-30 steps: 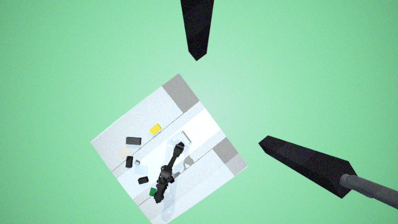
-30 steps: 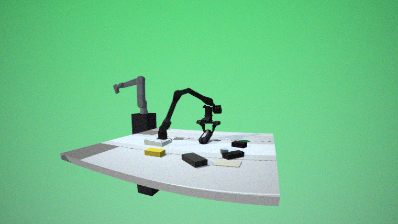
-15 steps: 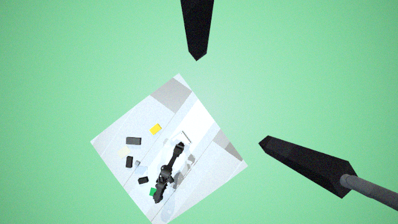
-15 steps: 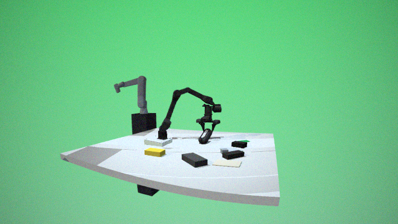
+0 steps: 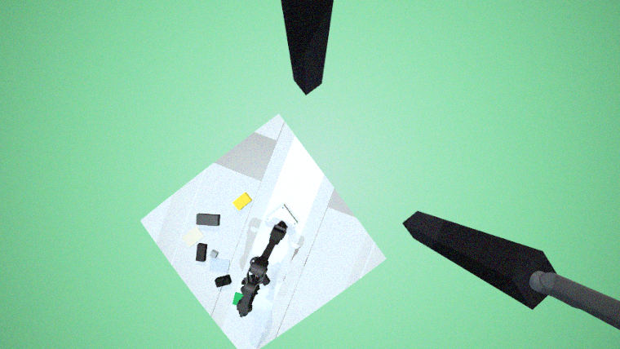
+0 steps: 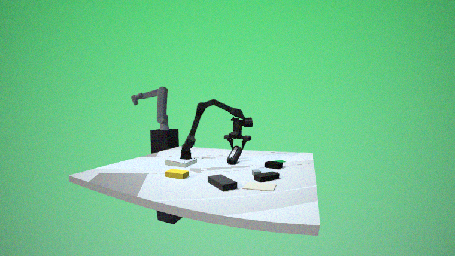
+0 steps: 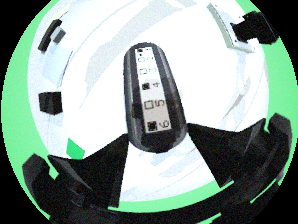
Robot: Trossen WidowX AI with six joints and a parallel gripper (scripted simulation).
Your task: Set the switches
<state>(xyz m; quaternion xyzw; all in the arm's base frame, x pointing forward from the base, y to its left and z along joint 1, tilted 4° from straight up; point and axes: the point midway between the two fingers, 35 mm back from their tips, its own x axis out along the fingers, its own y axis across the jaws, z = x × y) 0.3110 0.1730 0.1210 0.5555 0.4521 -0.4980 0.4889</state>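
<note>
The dark controller unit is tilted steeply, one end up between my fingertips and the other low at the bench; whether it touches the bench I cannot tell. My gripper is shut on it, one finger on each side. Its underside label faces the wrist camera: squares 1, 4 and 6 are filled; 2, 3 and 5 are empty. The rocker switches face away and are hidden. In the top view the arm hides the unit.
A green plate and a black block lie nearby. Further off are another black block, a grey cube, a pale blue sheet, a cream plate, a dark grey block and a yellow block.
</note>
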